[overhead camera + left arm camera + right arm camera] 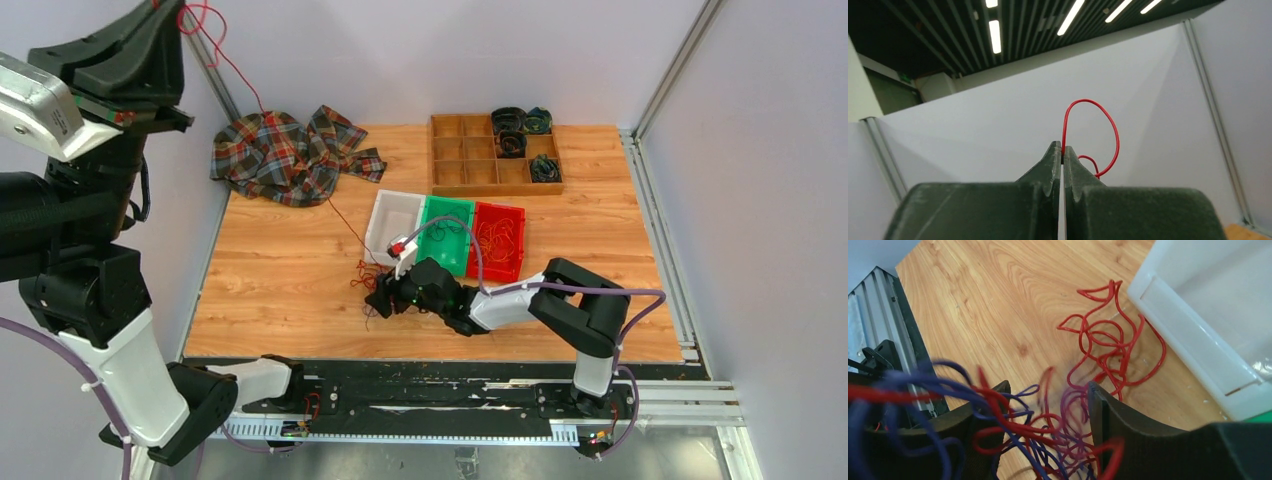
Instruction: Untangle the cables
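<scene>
The cables (370, 278), a red and purple tangle, lie on the table (290, 270) just beside the white tray (1198, 355). The right gripper (1048, 387) sits around them, jaws apart and not pinching. One red cable (1088, 100) runs up to the left gripper (1062, 152), raised high and clamped tight on it.

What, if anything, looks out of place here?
A red cable stretches from the raised, shut left end effector down across a crumpled plaid cloth to the tangle by the right end effector; the cloth seems unrelated to the task.
</scene>
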